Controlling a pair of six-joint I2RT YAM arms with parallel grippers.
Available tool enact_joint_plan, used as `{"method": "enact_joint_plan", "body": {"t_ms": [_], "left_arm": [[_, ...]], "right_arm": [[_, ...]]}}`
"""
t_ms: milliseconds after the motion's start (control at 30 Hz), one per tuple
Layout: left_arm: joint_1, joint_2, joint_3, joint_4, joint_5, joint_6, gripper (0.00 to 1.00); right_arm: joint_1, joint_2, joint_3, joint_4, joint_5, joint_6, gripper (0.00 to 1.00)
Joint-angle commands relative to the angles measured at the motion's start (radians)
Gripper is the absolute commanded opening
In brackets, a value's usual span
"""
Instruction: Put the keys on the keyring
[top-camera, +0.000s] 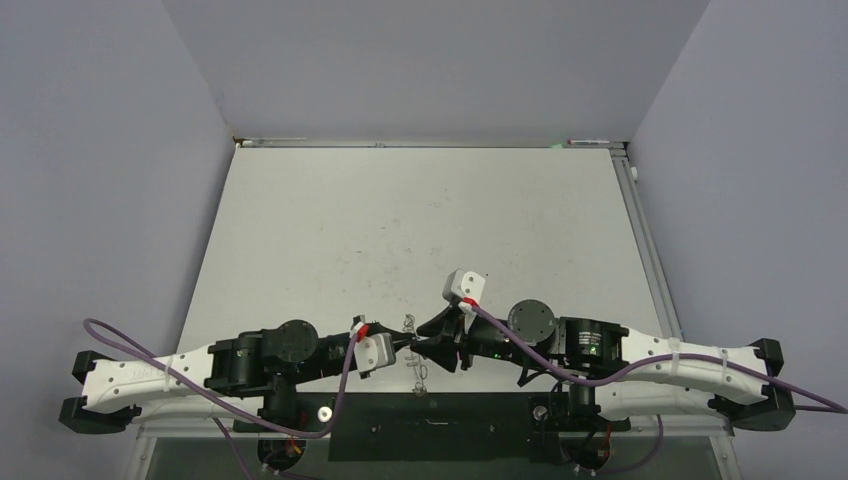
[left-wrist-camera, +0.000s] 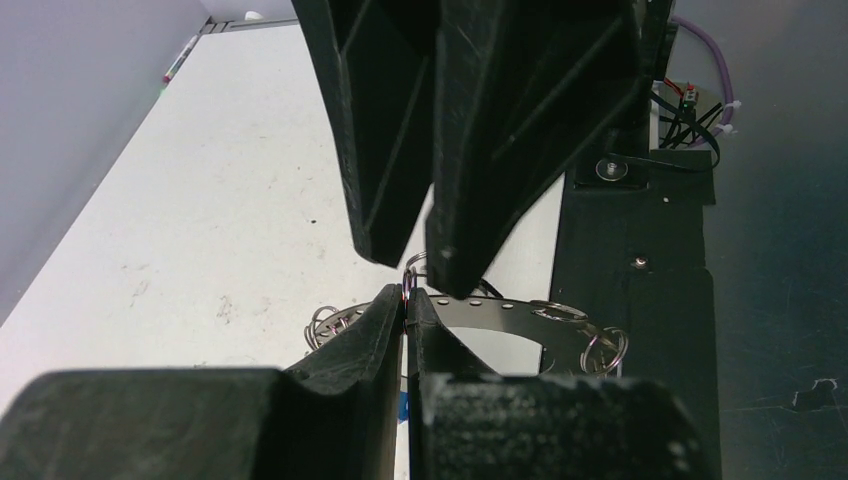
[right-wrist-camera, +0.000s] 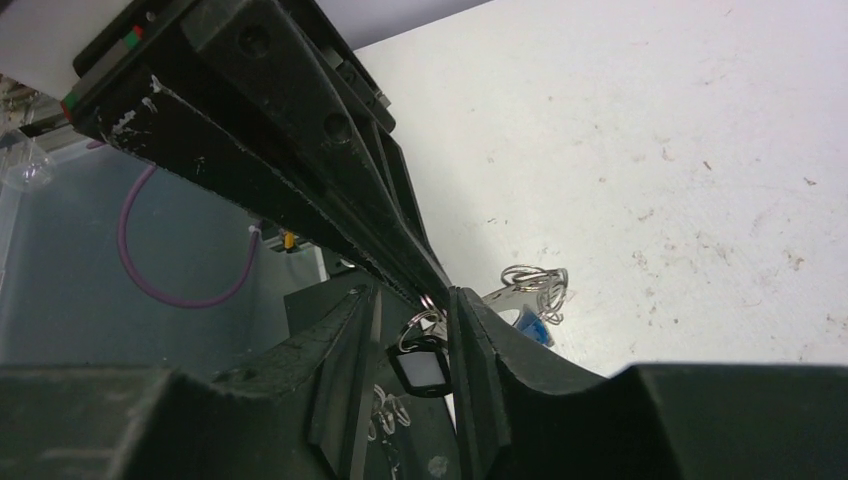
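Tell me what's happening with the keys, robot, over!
Left gripper shut on a wire loop at the rim of the keyring. Right gripper jaws slightly apart round the same loop, grip unclear. Nothing in the way, over.

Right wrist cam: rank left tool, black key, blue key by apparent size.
Left tool, gripping the keyring: largest by far.
Black key.
Blue key: partly hidden, farther off, so ranking it under black is unsure.

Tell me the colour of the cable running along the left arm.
Purple; the cable shows best in the top external view.
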Motion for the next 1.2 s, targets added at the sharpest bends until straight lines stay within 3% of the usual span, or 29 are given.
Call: {"method": "enact_joint_plan", "body": {"t_ms": [0,267,533,1167], "left_arm": [[-0.002,-0.009,0.024,0.066,-0.026,-0.012,0.00],[-0.003,-0.007,0.028,0.060,-0.029,-0.015,0.00],[-0.002,-0.016,0.027,0.060,-0.030,-0.016,0.00],[-0.003,-0.074,-0.010,0.130,0.000,-0.018,0.00]], "right_arm": [[0.043,0.024,0.013,0.018,0.056,0.028,0.33],[0.086,0.040,0.035,-0.034,0.158,0.033,0.28],[0.089,0.027,0.037,-0.072,0.191,0.028,0.06],[0.075,-0.045,-0.049,-0.026,0.261,0.147,0.05]]}}
